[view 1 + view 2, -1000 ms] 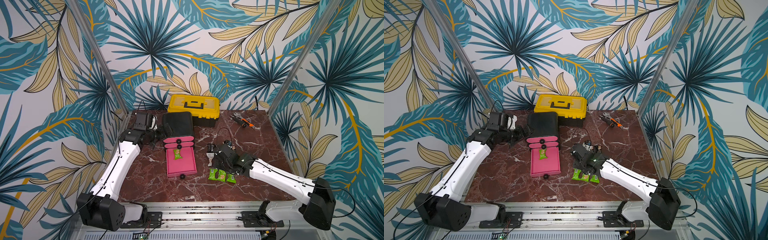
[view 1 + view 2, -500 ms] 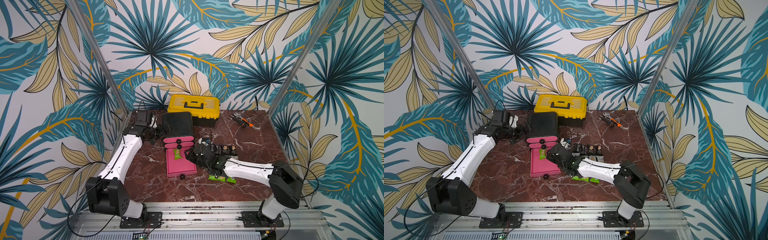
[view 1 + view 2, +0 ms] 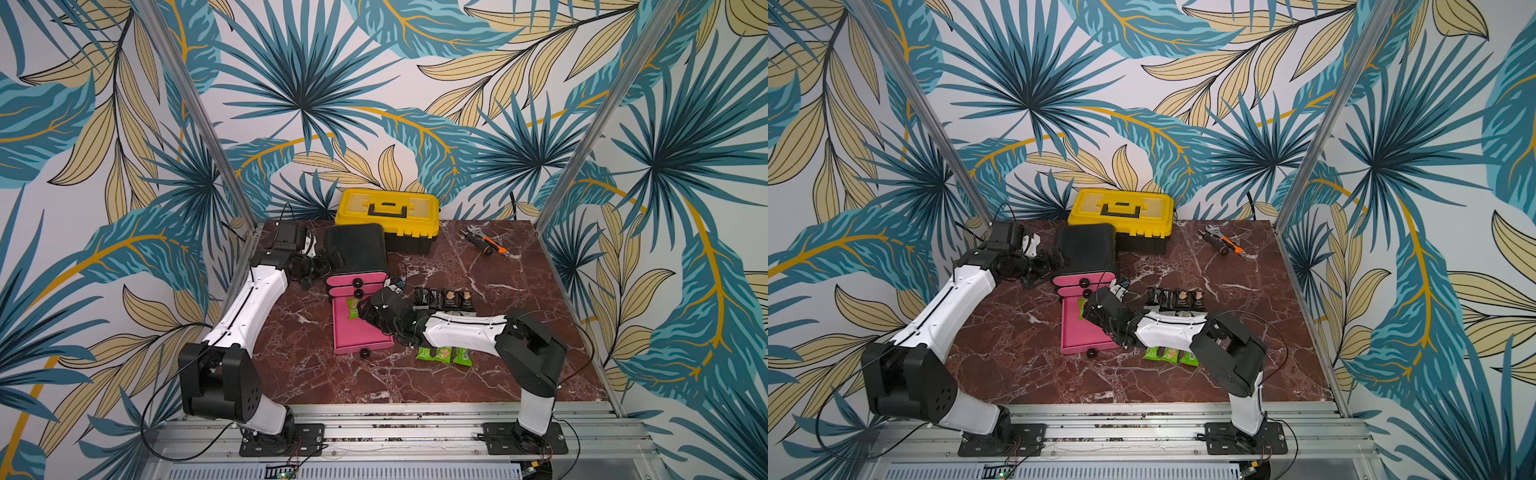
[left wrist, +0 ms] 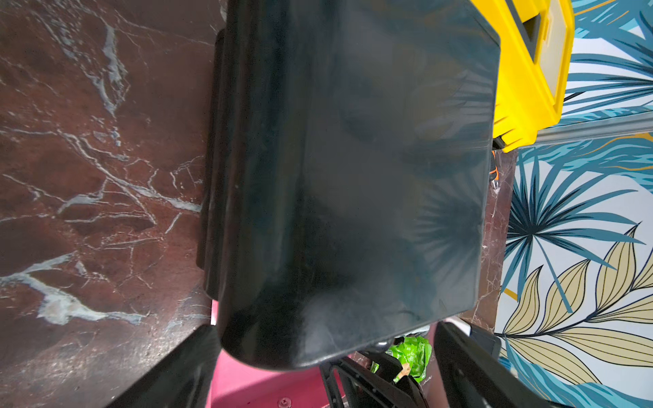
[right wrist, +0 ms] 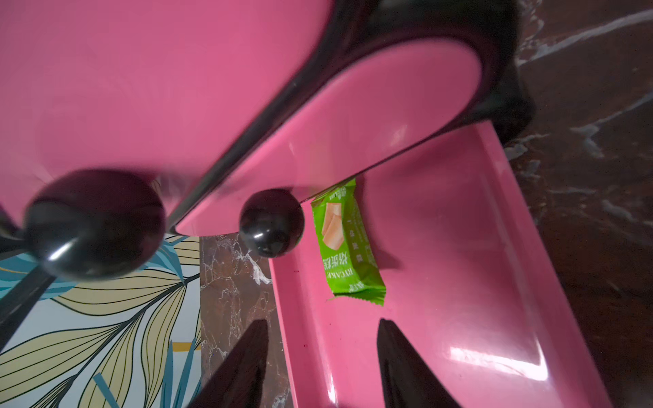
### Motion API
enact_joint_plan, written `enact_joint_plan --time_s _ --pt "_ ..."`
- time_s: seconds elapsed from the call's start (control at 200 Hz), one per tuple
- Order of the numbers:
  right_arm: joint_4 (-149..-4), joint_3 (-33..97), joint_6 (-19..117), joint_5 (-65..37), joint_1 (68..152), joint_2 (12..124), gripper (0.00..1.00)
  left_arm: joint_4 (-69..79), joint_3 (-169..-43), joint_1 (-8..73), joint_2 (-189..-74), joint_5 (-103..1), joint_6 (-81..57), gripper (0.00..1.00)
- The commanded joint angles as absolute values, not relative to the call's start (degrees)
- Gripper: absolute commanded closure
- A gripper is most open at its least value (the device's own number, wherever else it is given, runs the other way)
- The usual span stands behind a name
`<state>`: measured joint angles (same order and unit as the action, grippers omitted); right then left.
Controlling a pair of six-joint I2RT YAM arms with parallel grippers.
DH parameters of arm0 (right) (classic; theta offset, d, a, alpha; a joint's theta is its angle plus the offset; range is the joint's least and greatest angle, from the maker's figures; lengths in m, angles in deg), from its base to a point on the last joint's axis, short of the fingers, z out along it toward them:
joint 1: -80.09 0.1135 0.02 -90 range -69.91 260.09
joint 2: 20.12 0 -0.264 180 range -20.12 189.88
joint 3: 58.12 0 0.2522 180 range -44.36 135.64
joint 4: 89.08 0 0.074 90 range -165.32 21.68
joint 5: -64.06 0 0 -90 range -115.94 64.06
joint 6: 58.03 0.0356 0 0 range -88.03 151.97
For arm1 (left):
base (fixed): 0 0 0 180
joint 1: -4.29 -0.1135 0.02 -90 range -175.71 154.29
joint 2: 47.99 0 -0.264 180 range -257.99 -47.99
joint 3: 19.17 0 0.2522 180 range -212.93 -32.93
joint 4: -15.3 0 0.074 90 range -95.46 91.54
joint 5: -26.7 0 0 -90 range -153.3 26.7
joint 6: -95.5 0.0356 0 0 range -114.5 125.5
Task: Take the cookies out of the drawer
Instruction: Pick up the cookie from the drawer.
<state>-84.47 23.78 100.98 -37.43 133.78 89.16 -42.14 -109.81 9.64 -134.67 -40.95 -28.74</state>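
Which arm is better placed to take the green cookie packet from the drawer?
Right: the right pincer, open, points at the green cookie packet in the pink drawer; the left pincer is beside the black cabinet.

Light's bright and even in both top views and seems to come from overhead, so the arms only drop soft, smudgy shadows on the tabletop (image 3: 457,266) right beside the pink drawer (image 3: 361,328). The posts (image 3: 199,120) well away from the drawer splay outward, classic wide-angle stretch. In the right wrist view there are white glare patches on the drawer floor. The green packet (image 5: 348,247) in the drawer is sharp with a short shadow, the knob (image 5: 93,224) above the drawer is smeared mush, and the right fingers (image 5: 243,367) are plain black silhouettes. In the left wrist view the black cabinet (image 4: 353,176) over the drawer looks hazy, full of leaf reflections.
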Motion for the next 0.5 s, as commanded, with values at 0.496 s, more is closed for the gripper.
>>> enact_joint_plan --time_s 0.496 --pt "-87.78 27.61 105.66 -39.60 134.49 98.95 0.46 -43.88 -112.51 9.39 -137.30 -36.63 -26.45 0.00"
